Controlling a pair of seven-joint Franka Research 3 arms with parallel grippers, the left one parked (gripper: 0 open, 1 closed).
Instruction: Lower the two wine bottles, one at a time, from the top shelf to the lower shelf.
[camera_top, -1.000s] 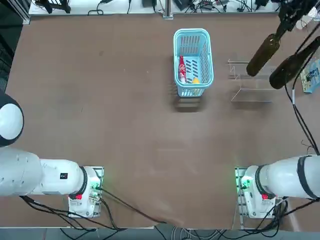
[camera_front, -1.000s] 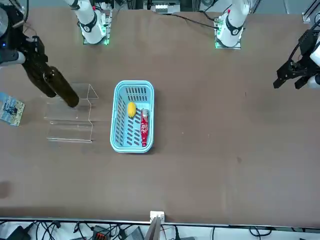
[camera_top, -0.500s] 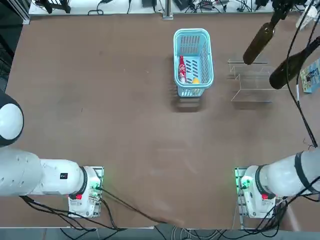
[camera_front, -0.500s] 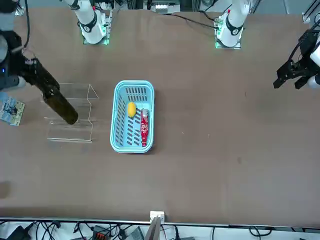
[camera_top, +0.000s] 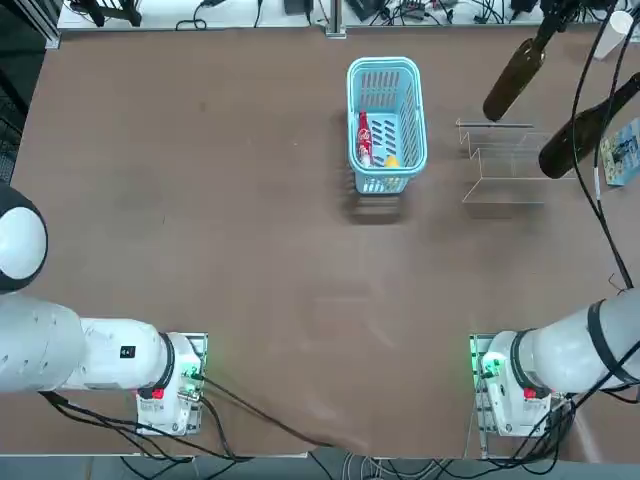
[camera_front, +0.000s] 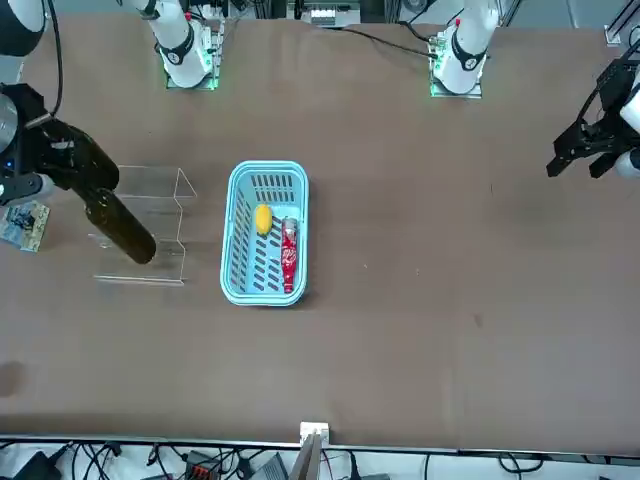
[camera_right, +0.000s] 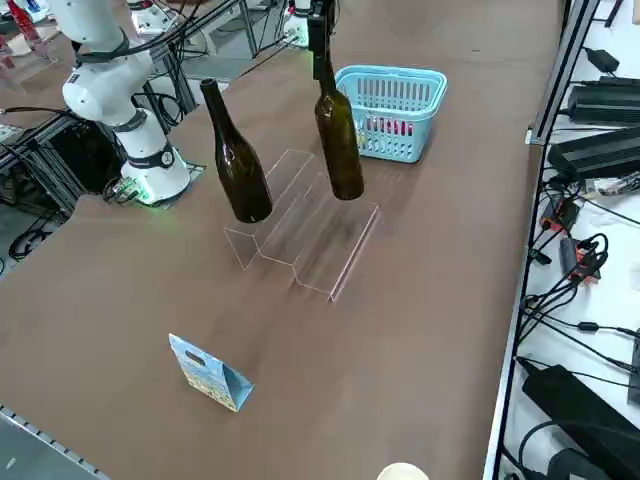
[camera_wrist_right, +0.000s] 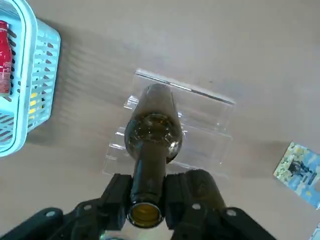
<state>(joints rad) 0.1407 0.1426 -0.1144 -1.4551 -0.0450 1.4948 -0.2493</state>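
My right gripper (camera_wrist_right: 146, 192) is shut on the neck of one dark wine bottle (camera_wrist_right: 152, 132), which hangs upright from it. That bottle (camera_right: 338, 140) hovers over the basket-side end of the clear acrylic rack (camera_right: 300, 235); I cannot tell whether its base touches a tier. In the top view the gripper (camera_top: 548, 20) is at the far right edge with the bottle (camera_top: 505, 85) slanting below it. The second wine bottle (camera_right: 235, 170) stands upright on the rack's higher tier, nearer the robot, also visible as bottle (camera_top: 575, 135) and bottle (camera_front: 85, 160). The tiers show only as faint edges.
A light-blue basket (camera_top: 350, 100) stands left of the rack, holding a red bottle (camera_top: 365, 138) and a yellow item (camera_front: 262, 218). A small printed paper bag (camera_right: 210, 372) stands right of the rack. A white cup (camera_top: 612, 20) sits near the table's far right corner.
The held bottle has swung away from the standing bottle, moving farther from the robot's base across the rack. The standing bottle has not moved.
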